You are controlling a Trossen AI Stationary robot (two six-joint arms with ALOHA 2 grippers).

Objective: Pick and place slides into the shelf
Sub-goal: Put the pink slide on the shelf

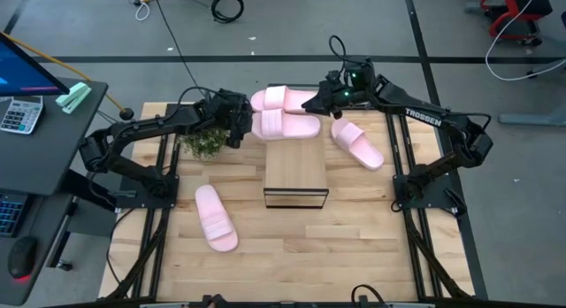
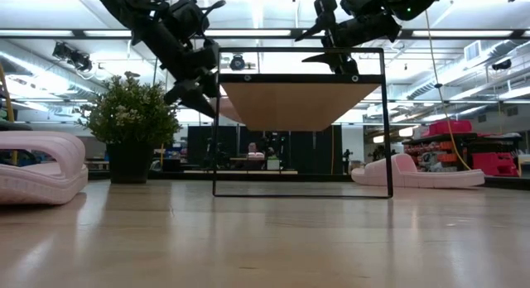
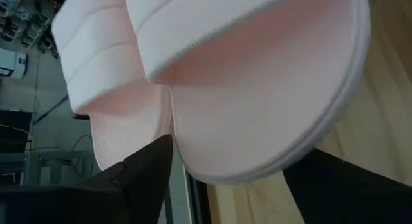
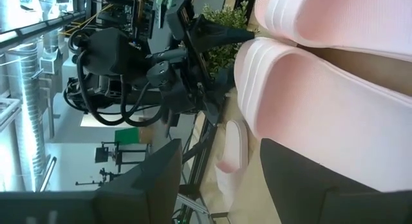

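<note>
Wooden tabletop (image 1: 354,228) carries the shelf (image 1: 295,169), two slides (image 1: 285,124) lying crosswise on its far end. Left gripper (image 1: 245,129), fingers spread, flanks the nearer one's end; right gripper (image 1: 311,103), fingers parted, hovers above the slides' opposite ends

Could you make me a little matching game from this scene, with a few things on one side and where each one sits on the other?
Things:
1. potted plant
2. two slides on the shelf
3. lone slide
4. fourth slide

Places:
A. on the shelf's far end, between both grippers
B. on the table, on the right arm's side of the shelf
C. beneath the left arm
D. on the table, on the left arm's side, nearer the front edge

Pairs: 1-C, 2-A, 3-D, 4-B
</note>
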